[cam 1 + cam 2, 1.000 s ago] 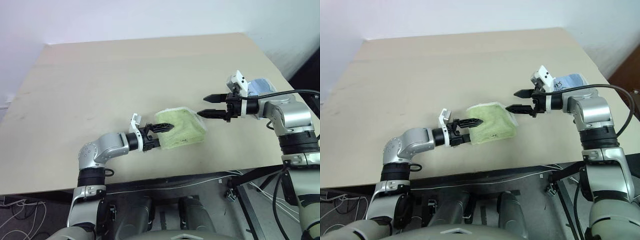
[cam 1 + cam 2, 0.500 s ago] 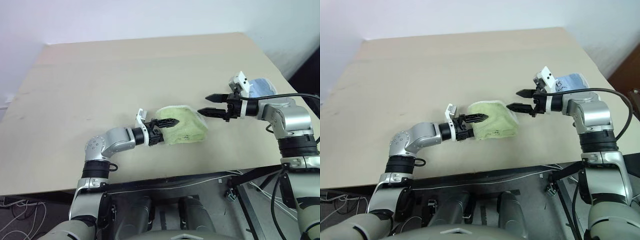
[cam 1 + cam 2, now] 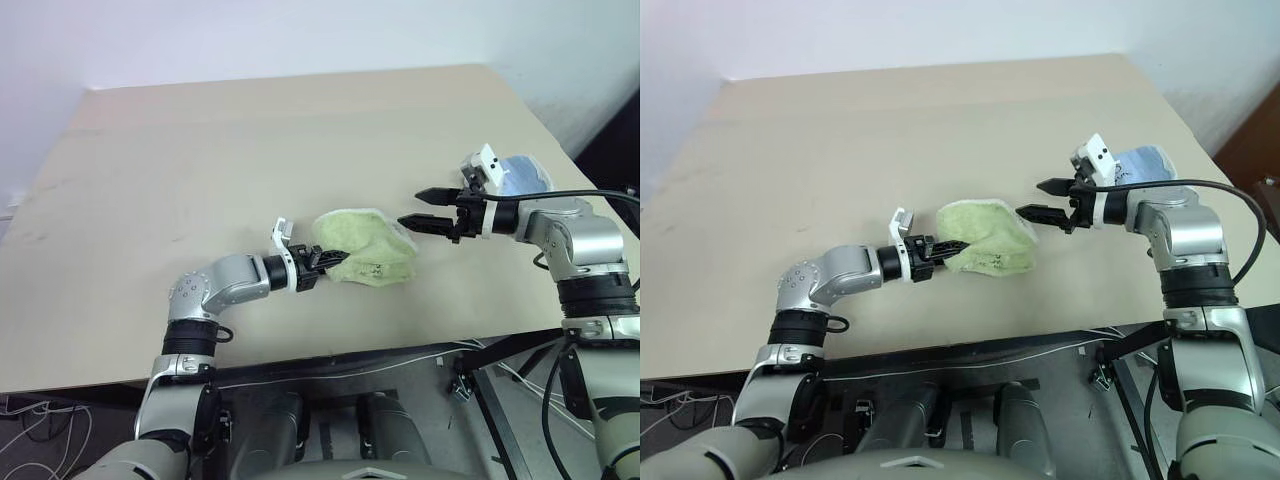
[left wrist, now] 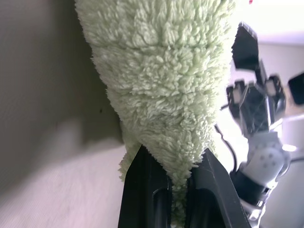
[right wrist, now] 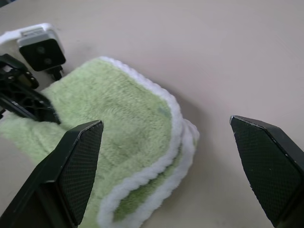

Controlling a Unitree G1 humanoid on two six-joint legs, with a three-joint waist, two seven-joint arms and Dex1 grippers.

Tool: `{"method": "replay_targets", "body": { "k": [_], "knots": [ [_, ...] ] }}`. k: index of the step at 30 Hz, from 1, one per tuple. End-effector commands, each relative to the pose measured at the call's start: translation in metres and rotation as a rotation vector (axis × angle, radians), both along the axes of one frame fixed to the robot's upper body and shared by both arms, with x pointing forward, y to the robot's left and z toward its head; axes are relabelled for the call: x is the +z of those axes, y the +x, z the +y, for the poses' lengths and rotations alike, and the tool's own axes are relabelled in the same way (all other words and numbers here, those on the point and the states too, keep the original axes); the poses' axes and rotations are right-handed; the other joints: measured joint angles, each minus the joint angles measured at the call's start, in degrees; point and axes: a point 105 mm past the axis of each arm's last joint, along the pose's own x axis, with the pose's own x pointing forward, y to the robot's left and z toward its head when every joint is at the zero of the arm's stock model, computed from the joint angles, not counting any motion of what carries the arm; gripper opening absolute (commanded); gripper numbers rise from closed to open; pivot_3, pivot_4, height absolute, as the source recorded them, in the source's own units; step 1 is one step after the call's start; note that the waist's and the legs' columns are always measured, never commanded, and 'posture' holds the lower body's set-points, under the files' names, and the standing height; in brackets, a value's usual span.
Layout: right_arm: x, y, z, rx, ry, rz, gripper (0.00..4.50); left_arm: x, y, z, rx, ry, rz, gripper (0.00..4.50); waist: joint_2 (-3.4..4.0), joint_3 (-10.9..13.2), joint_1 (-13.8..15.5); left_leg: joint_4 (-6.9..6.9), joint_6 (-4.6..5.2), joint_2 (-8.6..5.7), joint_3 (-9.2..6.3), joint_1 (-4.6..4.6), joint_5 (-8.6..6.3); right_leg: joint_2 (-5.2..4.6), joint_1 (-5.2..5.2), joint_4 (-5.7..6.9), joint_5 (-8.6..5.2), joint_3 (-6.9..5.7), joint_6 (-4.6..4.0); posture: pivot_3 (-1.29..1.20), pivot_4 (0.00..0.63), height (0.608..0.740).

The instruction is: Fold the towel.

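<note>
The towel (image 3: 368,248), light yellow-green terry with white corded edging, lies bunched in a folded heap near the table's front middle. My left gripper (image 3: 330,262) is shut on its near left edge. In the left wrist view the pile (image 4: 161,95) is pinched between the two black fingers (image 4: 142,190). My right gripper (image 3: 421,208) hovers open just right of the towel, apart from it. The right wrist view looks down on the towel's white-edged corner (image 5: 142,142) between that gripper's spread fingertips (image 5: 83,161).
A small light blue cloth (image 3: 524,172) lies behind my right wrist near the table's right edge. The beige table (image 3: 250,140) stretches bare to the back and left. Cables hang below the front edge (image 3: 330,365).
My left gripper has closed on the towel's edge, and the towel has bunched up from a flat fold into a rounder heap. The right gripper has stayed open in place.
</note>
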Motion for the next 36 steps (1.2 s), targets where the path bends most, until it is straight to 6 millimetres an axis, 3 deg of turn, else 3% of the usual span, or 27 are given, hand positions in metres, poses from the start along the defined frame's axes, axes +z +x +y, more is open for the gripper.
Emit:
{"method": "replay_targets", "body": {
  "k": [1,3,5,11,17,21,25,27,30,33,36],
  "knots": [
    [0.018,0.000,-0.002,-0.005,0.021,-0.076,4.50,0.021,-0.013,0.007,-0.135,0.091,-0.197,0.04,-0.01,0.01,-0.16,0.00,0.00,0.00,0.00,-0.01,0.00,0.01,-0.01,0.00,0.00,0.00,0.00,0.00,0.150,0.740],
    [0.017,0.002,-0.003,-0.021,0.022,-0.080,4.50,0.025,-0.039,0.015,-0.308,0.205,-0.327,0.04,-0.02,0.02,-0.34,-0.06,0.00,0.01,0.00,-0.03,0.00,0.02,-0.06,0.01,-0.01,0.00,-0.01,0.00,0.150,0.740],
    [0.017,0.002,-0.002,-0.021,0.027,-0.080,4.50,0.044,-0.044,0.024,-0.329,0.117,-0.380,0.04,0.09,0.00,-0.43,-0.11,-0.01,0.02,0.00,-0.09,0.01,0.03,-0.14,0.01,-0.02,0.02,-0.03,0.00,0.150,0.740],
    [0.015,0.003,0.003,-0.015,0.053,-0.077,4.50,0.088,-0.029,0.061,-0.239,0.130,-0.548,0.04,0.06,0.06,-0.27,-0.15,-0.01,0.02,-0.02,-0.10,0.00,0.02,-0.16,-0.07,-0.02,0.01,-0.03,0.00,0.150,0.740],
    [0.017,0.005,0.011,0.014,0.060,-0.082,4.50,0.121,0.003,0.099,-0.030,0.157,-0.597,0.04,0.06,0.05,-0.25,-0.25,0.00,0.01,-0.02,-0.10,0.00,0.02,-0.15,-0.23,-0.01,0.01,-0.02,0.00,0.150,0.740],
    [0.022,0.006,0.018,0.043,0.065,-0.093,4.50,0.144,0.042,0.155,0.321,0.223,-0.585,0.04,0.06,0.06,-0.42,-0.32,-0.02,0.02,-0.02,-0.11,0.01,0.03,-0.18,-0.29,-0.01,0.01,-0.01,0.00,0.150,0.740],
    [0.020,0.008,0.025,0.064,0.065,-0.090,4.50,0.157,0.074,0.235,0.774,0.270,-0.517,0.04,0.05,0.06,-0.65,-0.47,-0.13,0.02,-0.02,-0.11,0.08,0.06,-0.22,-0.36,0.00,0.00,-0.01,0.00,0.150,0.740],
    [0.020,0.009,0.029,0.076,0.064,-0.092,4.50,0.170,0.076,0.270,0.943,0.217,-0.554,0.04,0.05,0.05,-0.81,-0.63,-0.25,0.02,0.00,-0.10,0.16,0.05,-0.23,-0.48,0.00,0.01,0.00,0.00,0.150,0.740],
    [0.019,0.010,0.033,0.088,0.062,-0.096,4.50,0.167,0.075,0.309,1.085,0.378,-0.602,0.04,0.05,0.05,-1.20,-0.89,-0.23,0.01,0.02,-0.11,0.23,0.03,-0.25,-0.71,0.00,0.01,-0.01,0.00,0.150,0.740],
    [0.019,0.011,0.035,0.093,0.063,-0.094,4.50,0.161,0.070,0.339,1.197,0.356,-0.548,0.04,0.03,0.05,-1.17,-0.92,-0.16,-0.01,0.02,-0.38,0.26,0.02,-0.48,-0.78,0.00,0.00,0.00,0.00,0.150,0.740],
    [0.019,0.010,0.036,0.103,0.061,-0.091,4.50,0.149,0.064,0.356,1.245,0.327,-0.519,0.04,0.02,0.04,-1.33,-0.85,-0.14,-0.02,0.02,-0.65,0.27,0.01,-0.74,-0.73,0.01,-0.02,0.01,0.00,0.150,0.740]
  ]
}}
